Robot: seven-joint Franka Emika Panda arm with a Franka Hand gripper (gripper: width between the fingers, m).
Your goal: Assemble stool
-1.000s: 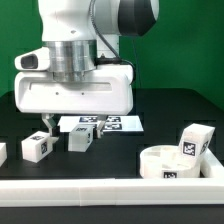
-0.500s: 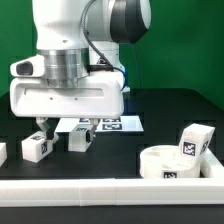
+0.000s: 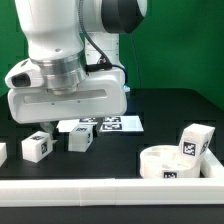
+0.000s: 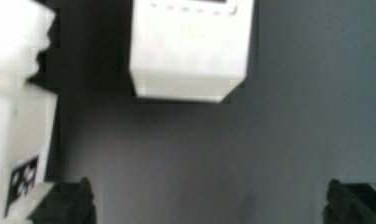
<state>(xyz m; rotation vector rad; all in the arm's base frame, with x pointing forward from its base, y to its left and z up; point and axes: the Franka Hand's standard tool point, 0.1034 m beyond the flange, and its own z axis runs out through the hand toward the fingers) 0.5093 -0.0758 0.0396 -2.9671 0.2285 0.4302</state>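
The round white ring-like seat (image 3: 165, 162) lies at the exterior view's right, with one tagged leg (image 3: 195, 141) standing against its far rim. Two more tagged legs (image 3: 37, 146) (image 3: 80, 139) lie on the black table under my hand, and a fourth shows at the left edge (image 3: 2, 152). My gripper (image 3: 62, 122) hangs above the two legs, its fingers showing below the hand. In the wrist view the gripper (image 4: 215, 205) is open wide and empty. One white leg (image 4: 188, 50) lies ahead of it, and a tagged white part (image 4: 14, 130) lies beside it.
The marker board (image 3: 108, 124) lies flat behind the two legs. A long white border rail (image 3: 110, 190) runs along the front of the table. A green backdrop stands behind.
The hand has come down slightly and shifted toward the exterior view's left. Its fingers still show below the hand. The parts have not moved.
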